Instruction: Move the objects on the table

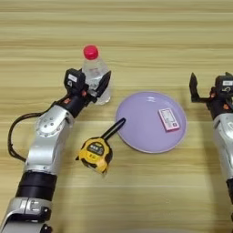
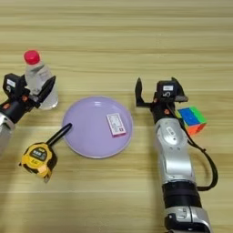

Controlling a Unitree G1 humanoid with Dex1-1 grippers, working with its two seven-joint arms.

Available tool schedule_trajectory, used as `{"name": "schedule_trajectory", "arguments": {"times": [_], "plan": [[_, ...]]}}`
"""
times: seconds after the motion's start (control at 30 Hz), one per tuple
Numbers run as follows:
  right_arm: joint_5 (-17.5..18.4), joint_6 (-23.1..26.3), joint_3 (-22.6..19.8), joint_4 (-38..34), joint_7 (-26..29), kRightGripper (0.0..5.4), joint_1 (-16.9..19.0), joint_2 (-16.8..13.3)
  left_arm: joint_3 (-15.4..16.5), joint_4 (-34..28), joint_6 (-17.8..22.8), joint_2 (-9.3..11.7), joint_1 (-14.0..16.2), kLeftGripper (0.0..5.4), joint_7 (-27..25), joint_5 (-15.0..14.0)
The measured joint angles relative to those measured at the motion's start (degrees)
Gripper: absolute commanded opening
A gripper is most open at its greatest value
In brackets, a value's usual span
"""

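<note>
A clear water bottle [image 1: 93, 68] with a red cap is held upright in the air over the left of the table [image 1: 136, 27]. My left gripper [image 1: 93, 85] is shut on its lower body, with one black finger [image 1: 104, 83] showing on its right side. The yellow-and-black tape measure [image 1: 94, 154] lies below it, its black strap pointing at the plate. A small puzzle cube [image 2: 192, 119] sits at the right, just right of my right forearm. Above and left of the cube, my right gripper [image 2: 157, 93] is open and holds nothing.
A purple plate [image 1: 136, 132] lies in the middle between the two arms, with a small red-and-white card [image 1: 169, 119] on its right part. The left arm's black cable [image 1: 13, 132] loops over the table at the far left.
</note>
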Motion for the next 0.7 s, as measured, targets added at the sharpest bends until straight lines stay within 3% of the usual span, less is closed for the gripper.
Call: {"name": "schedule_trajectory", "arguments": {"times": [0.1,0.3,0.7], "plan": [[-0.1,0.0,0.1,0.0,-0.5,5.40,0.0,0.2,-1.1,-1.2,1.3,-0.6,-0.6,3.13,0.1,0.0],[-0.3,0.0,0.3,0.0,-0.7,5.40,0.0,0.4,-4.9,-1.8,2.8,-3.9,-1.3,3.13,0.0,0.8],[-0.3,0.0,0.3,0.0,-1.0,5.40,0.0,0.6,-9.3,-1.6,3.4,-6.8,-1.3,3.13,-0.6,1.2]]}}
